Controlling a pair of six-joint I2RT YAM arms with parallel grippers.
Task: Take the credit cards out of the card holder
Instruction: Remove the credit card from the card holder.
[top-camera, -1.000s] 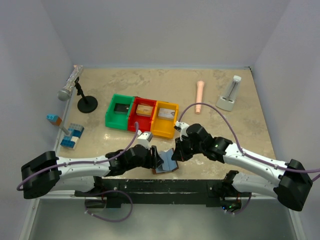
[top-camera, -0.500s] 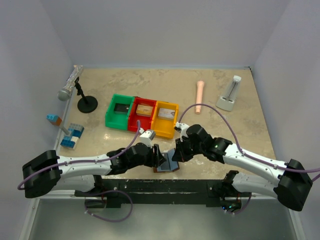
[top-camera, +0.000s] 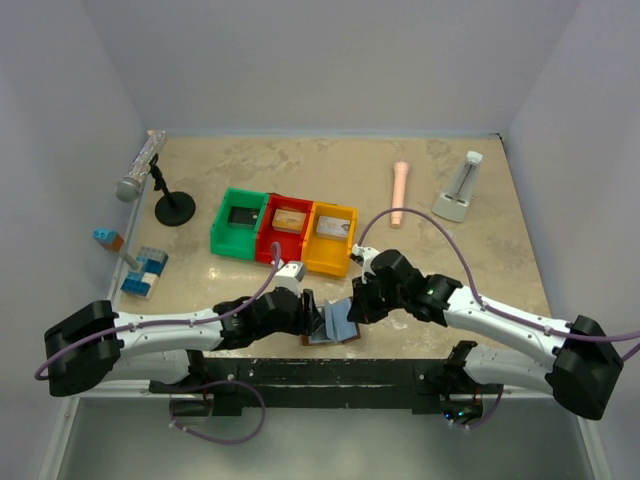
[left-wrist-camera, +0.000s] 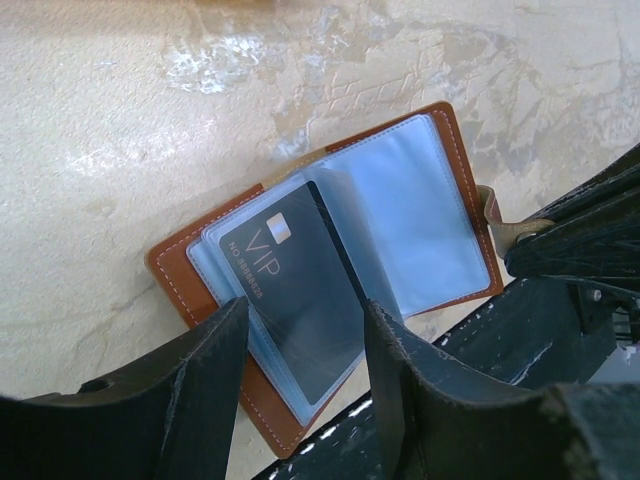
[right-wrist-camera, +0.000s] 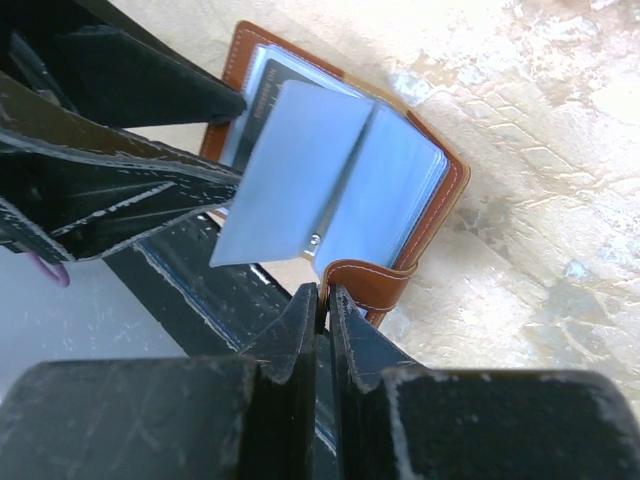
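Note:
The brown card holder (top-camera: 338, 327) lies open at the table's near edge, with pale blue-grey clear sleeves fanned up. In the left wrist view the card holder (left-wrist-camera: 420, 210) holds a black VIP card (left-wrist-camera: 290, 285) in a sleeve. My left gripper (left-wrist-camera: 305, 375) is open, its fingers hanging just above the card's lower end. My left gripper also shows in the top view (top-camera: 312, 318). My right gripper (right-wrist-camera: 325, 300) is shut on the holder's brown strap (right-wrist-camera: 368, 280), at the holder's right side in the top view (top-camera: 356, 306).
Green (top-camera: 240, 222), red (top-camera: 285, 228) and yellow (top-camera: 331, 238) bins stand behind the holder, each with a card inside. A microphone stand (top-camera: 172, 208), blue blocks (top-camera: 146, 272), a pink cylinder (top-camera: 399, 192) and a white device (top-camera: 458, 190) lie around. The black front rail (top-camera: 330, 372) is right below the holder.
The holder's pale sleeves have lifted and fanned a little more. Both grippers have barely shifted and keep their positions at the holder.

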